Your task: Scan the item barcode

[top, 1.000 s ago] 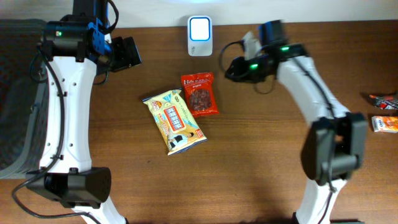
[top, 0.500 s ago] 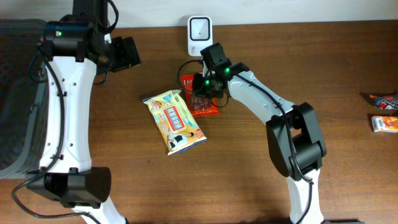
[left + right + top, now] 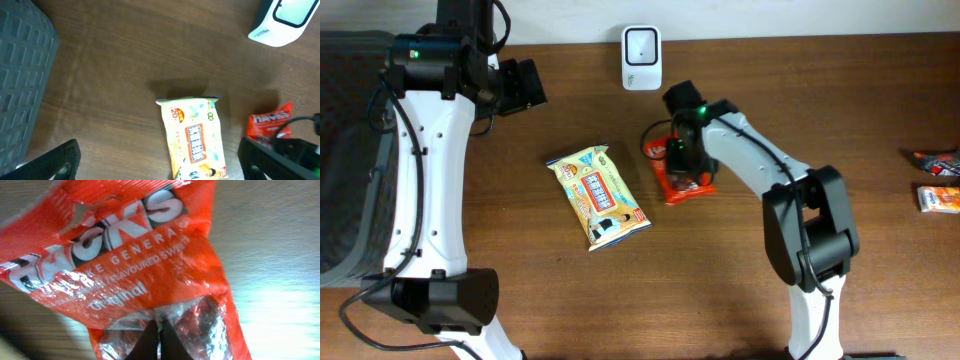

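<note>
A dark wood-grain bench [image 3: 720, 290] meets a pale wall [image 3: 820, 18] at its far edge, where a white scanner [image 3: 641, 45] stands. The right jaws are clenched on the red snack packet [image 3: 685, 180], near the scanner and right of a yellow packet [image 3: 600, 195]. The left jaws hang released beside a grey mesh basket [image 3: 345, 150] at the bench's left end.

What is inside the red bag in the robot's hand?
The red bag has a clear window showing dark, shiny reddish-brown pieces. The red printed part covers the rest, and its print says they are sweets.
</note>
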Motion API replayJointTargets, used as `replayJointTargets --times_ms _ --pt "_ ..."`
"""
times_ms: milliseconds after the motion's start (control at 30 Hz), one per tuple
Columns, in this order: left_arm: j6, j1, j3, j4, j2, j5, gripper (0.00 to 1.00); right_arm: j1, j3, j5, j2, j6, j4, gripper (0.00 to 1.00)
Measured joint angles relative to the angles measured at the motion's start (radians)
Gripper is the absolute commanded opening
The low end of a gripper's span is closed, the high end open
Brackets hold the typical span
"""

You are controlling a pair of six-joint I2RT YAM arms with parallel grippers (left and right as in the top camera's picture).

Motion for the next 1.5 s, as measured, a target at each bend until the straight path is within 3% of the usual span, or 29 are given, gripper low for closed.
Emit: replayJointTargets --times_ms 133,233,267,433,533,700,800,900,967,1033,1133,1267,1333,1467,1500 --pt "0.000 0.000 0.000 0.002 0.000 0.000 0.99 -0.057 0.164 0.112 0.000 -0.092 -0.201 0.19" --pt "0.000 0.000 0.000 0.000 0.000 0.000 0.99 -0.060 0.243 -0.018 -0.003 -0.115 -0.268 0.22" --pt "0.000 0.000 0.000 0.000 0.000 0.000 0.99 -0.055 0.240 -0.066 -0.003 -0.117 -0.276 0.26" --pt "0.000 0.000 0.000 0.000 0.000 0.000 0.99 0.011 0.071 -0.155 0.001 -0.116 -0.193 0.27" --pt "0.000 0.000 0.000 -0.001 0.000 0.000 0.99 0.023 -0.040 -0.089 -0.006 -0.048 -0.140 0.19" --pt "0.000 0.000 0.000 0.000 0.000 0.000 0.99 -0.041 -0.038 0.095 -0.011 0.011 -0.267 0.27" --pt "0.000 0.000 0.000 0.000 0.000 0.000 0.99 -0.095 0.068 0.127 -0.003 -0.008 -0.319 0.31" --pt "0.000 0.000 0.000 0.000 0.000 0.000 0.99 -0.091 0.122 -0.007 -0.003 -0.092 -0.287 0.48" --pt "0.000 0.000 0.000 0.000 0.000 0.000 0.99 -0.068 0.123 -0.110 -0.003 -0.167 -0.272 0.72" --pt "0.000 0.000 0.000 0.000 0.000 0.000 0.99 -0.010 0.123 -0.167 -0.003 -0.215 -0.247 0.79" --pt "0.000 0.000 0.000 0.000 0.000 0.000 0.99 0.092 0.123 -0.117 -0.003 -0.195 -0.206 0.80" --pt "0.000 0.000 0.000 0.000 0.000 0.000 0.99 0.208 0.105 0.165 -0.002 -0.021 -0.192 0.79" --pt "0.000 0.000 0.000 0.000 0.000 0.000 0.99 0.255 0.082 0.333 -0.002 0.057 -0.164 0.69" --pt "0.000 0.000 0.000 0.000 0.000 0.000 0.99 0.256 -0.008 0.418 -0.001 0.103 -0.080 0.59" --pt "0.000 0.000 0.000 0.000 0.000 0.000 0.99 0.251 -0.030 0.425 -0.001 0.108 -0.060 0.52"
